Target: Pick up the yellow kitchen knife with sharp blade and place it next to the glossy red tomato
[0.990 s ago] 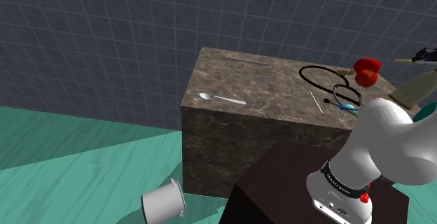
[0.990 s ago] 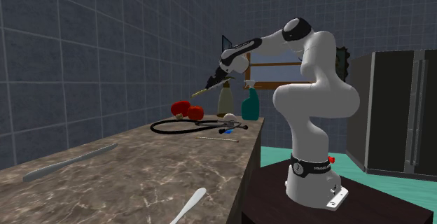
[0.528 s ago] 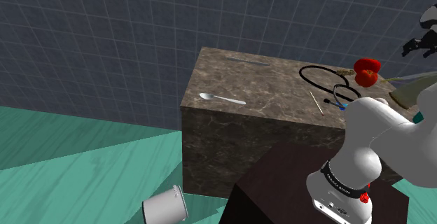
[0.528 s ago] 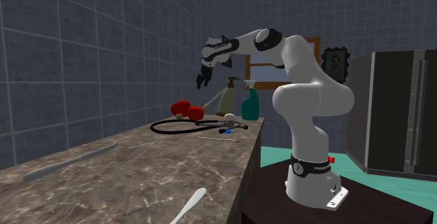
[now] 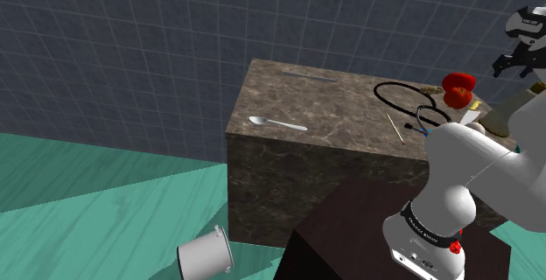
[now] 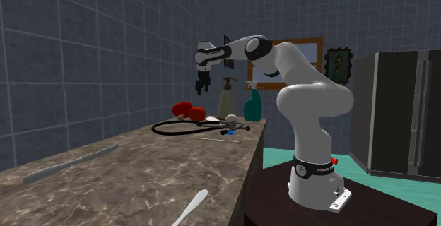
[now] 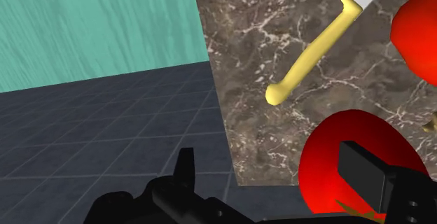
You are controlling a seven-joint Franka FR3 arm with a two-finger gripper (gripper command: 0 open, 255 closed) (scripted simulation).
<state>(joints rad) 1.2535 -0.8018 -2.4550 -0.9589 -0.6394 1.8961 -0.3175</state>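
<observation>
Let go of the yellow-handled knife (image 7: 311,51) within the last second and pulled up and away: carried aloft a second ago, dropped half a second ago, now lying flat on the marble counter (image 5: 324,112) just beside the red tomato (image 7: 322,159). Left the gripper (image 6: 201,85) hanging open and empty above that spot, black fingers spread with nothing between. Judging by that, placement looks done, with only a retreat left. Handle end and tomato close together from the wrist view, though touching or merely adjacent cannot be told. Harder to confirm elsewhere: in the shoulder view, a small yellow sliver toward that view's right of the tomato, some of the pale blade just below it, above the white arm (image 5: 481,164); in the second exterior view, just a bit of the blade right of the tomatoes, behind a black looped cable (image 6: 173,127) at the counter's far end. Pale blade cut off at the wrist view's edge, so full length unknowable. Second tomato (image 7: 417,33) likewise cropped.
</observation>
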